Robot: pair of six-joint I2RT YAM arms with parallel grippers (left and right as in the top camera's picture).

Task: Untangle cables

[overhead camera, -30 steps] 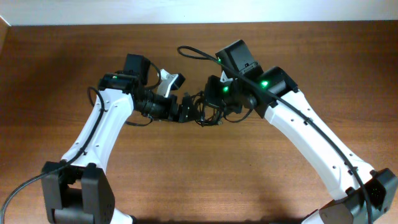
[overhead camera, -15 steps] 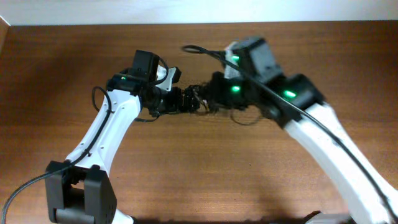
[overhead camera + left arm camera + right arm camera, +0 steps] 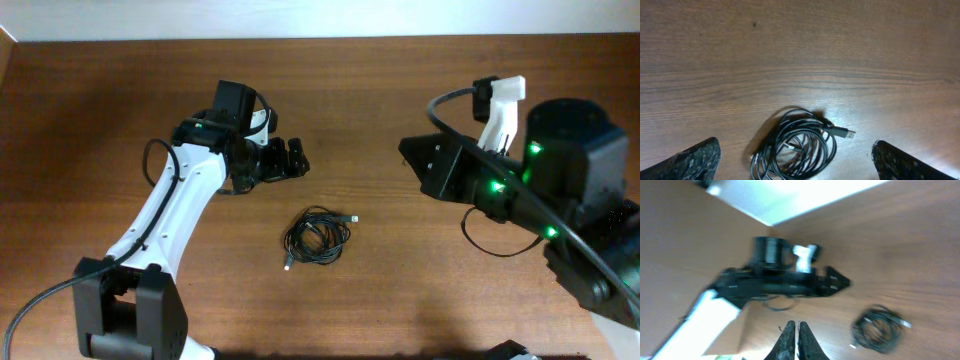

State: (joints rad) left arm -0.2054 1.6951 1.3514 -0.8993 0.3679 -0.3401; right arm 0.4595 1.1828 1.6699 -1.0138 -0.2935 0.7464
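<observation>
Overhead: half a second ago my two jaws met over the middle of the surface [image 3: 100,90] with the tangle between them. Now they have parted and the cables [image 3: 318,237] lie on the wood as one coiled bundle, at about five o'clock from my left jaws and well apart from both. One plug [image 3: 352,217] sticks out of the bundle at two o'clock. My right arm [image 3: 560,170] has swung off toward three o'clock and looms close under the camera.

Left wrist: my left fingers [image 3: 692,160] stand wide apart and empty in the lower corners. The bundle sits at six o'clock in the frame, between them, its plug pointing to three o'clock.

Right wrist: the picture is blurred, but my right fingers [image 3: 789,337] press together with nothing in them. The bundle lies at four o'clock, and my left arm [image 3: 765,282] at ten o'clock from it.

I judge the drop freed no strand — the coil looks still knotted, so a fresh grasp is needed.
</observation>
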